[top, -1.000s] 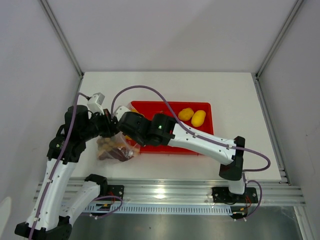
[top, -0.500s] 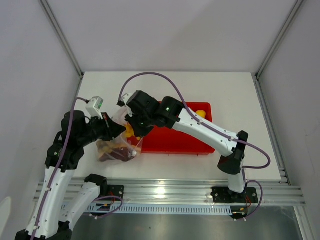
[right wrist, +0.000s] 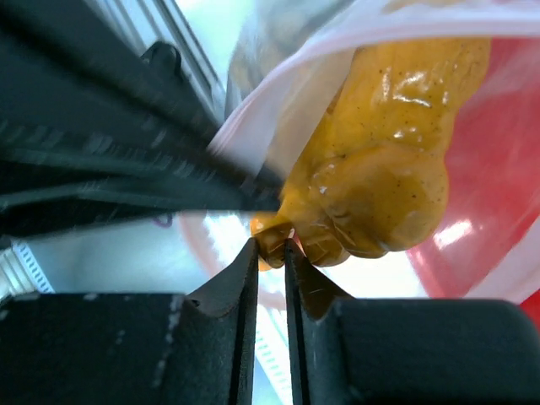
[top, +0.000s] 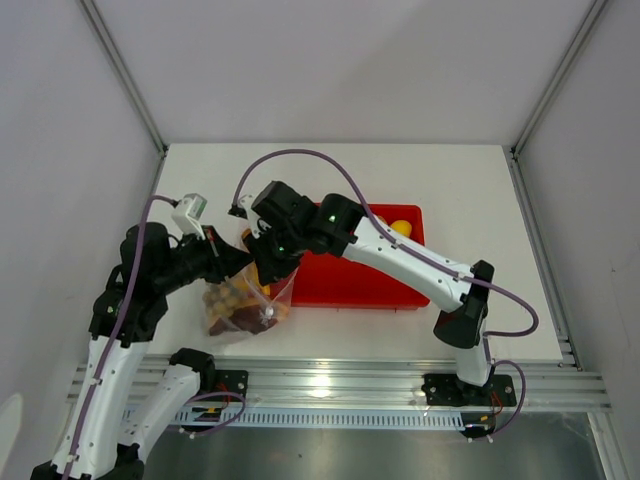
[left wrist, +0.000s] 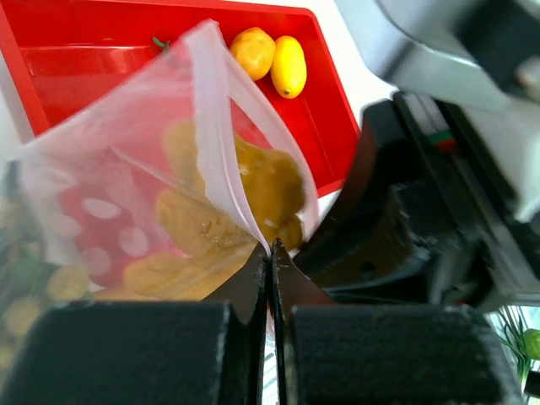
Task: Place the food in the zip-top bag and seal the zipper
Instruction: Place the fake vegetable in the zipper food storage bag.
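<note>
While the zip-top bag (left wrist: 126, 152) is clamped at its mouth edge by the left gripper (left wrist: 270, 253), beside the red tray (top: 345, 285), loading is judged under way: an orange chunk (right wrist: 380, 169) is touched by the right gripper (right wrist: 270, 245), jaws a slit apart. Next, 2 yellow fruits (left wrist: 289, 66) must be fetched.

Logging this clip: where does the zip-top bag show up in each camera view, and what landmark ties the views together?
Top external: zip-top bag sits left of centre, at the tray's near-left corner.
Left wrist: the bag fills left and centre, its mouth edge pinched in the left gripper.
Right wrist: the bag's pale rim crosses the top, over orange chunks.
Shared landmark: red tray, top of the left wrist view, right edge of the right wrist view.
</note>
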You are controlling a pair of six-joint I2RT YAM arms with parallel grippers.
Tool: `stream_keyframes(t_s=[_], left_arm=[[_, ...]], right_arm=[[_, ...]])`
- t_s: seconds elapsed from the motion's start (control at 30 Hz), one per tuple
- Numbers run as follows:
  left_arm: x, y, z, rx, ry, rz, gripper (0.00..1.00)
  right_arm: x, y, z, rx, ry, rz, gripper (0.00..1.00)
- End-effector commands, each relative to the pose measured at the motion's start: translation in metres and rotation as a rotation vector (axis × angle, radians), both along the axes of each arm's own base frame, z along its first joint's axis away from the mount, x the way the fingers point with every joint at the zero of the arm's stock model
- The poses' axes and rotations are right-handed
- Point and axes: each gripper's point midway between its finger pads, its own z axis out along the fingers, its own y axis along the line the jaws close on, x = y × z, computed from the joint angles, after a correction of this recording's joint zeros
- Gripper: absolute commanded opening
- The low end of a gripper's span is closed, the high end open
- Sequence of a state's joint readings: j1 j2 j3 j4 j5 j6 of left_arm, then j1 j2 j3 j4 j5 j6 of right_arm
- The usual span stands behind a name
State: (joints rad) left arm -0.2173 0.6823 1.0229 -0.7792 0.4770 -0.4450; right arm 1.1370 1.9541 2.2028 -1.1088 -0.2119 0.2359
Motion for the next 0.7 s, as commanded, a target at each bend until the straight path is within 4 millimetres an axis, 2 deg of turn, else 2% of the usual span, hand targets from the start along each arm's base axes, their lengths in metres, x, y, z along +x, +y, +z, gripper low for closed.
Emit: stream_keyframes(t_s=[0.0,0.07,0.1,0.23,0.33,0.37,0.47,0.5,0.53,0.6,0.63,0.67], left_arm=[[-0.002,-0.004,0.017,-0.044,-0.055,-0.015,0.01],[-0.003,-0.003,0.022,-0.046,-0.065,-0.015,0.01],[-0.004,-0.003,0.024,-0.045,-0.067,-0.012,0.01],[-0.007,-0.002,0.033,-0.053,-0.085,-0.006,0.01],[-0.009,-0.002,0.037,-0.069,-0.088,0.0,0.01],[-0.01,-0.002,0.04,-0.071,-0.096,0.0,0.01],[-0.009,0.0,0.038,-0.06,-0.091,0.006,0.01],[-0.008,0.001,0.038,-0.057,-0.094,0.011,0.01],[-0.008,0.001,0.036,-0.054,-0.089,0.014,0.01],[-0.006,0.002,0.034,-0.049,-0.091,0.025,0.0],[-0.004,0.004,0.032,-0.041,-0.088,0.035,0.01],[-0.003,0.005,0.03,-0.036,-0.084,0.041,0.01]], right_arm=[[0.013,0.017,-0.003,0.053,-0.03,-0.013,0.18],[0.02,0.027,-0.004,0.089,-0.057,-0.023,0.17],[0.023,0.031,-0.011,0.097,-0.061,-0.029,0.17],[0.034,0.04,-0.02,0.143,-0.063,-0.05,0.2],[0.041,0.044,-0.027,0.167,-0.028,-0.085,0.34],[0.044,0.043,-0.027,0.169,-0.04,-0.101,0.36],[0.043,0.039,-0.008,0.218,-0.082,-0.111,0.44],[0.043,0.034,0.011,0.259,-0.106,-0.114,0.45],[0.044,0.03,0.019,0.273,-0.117,-0.123,0.47],[0.051,0.018,0.033,0.28,-0.158,-0.165,0.47],[0.053,0.007,0.053,0.307,-0.191,-0.186,0.47],[0.061,-0.005,0.063,0.308,-0.23,-0.233,0.47]])
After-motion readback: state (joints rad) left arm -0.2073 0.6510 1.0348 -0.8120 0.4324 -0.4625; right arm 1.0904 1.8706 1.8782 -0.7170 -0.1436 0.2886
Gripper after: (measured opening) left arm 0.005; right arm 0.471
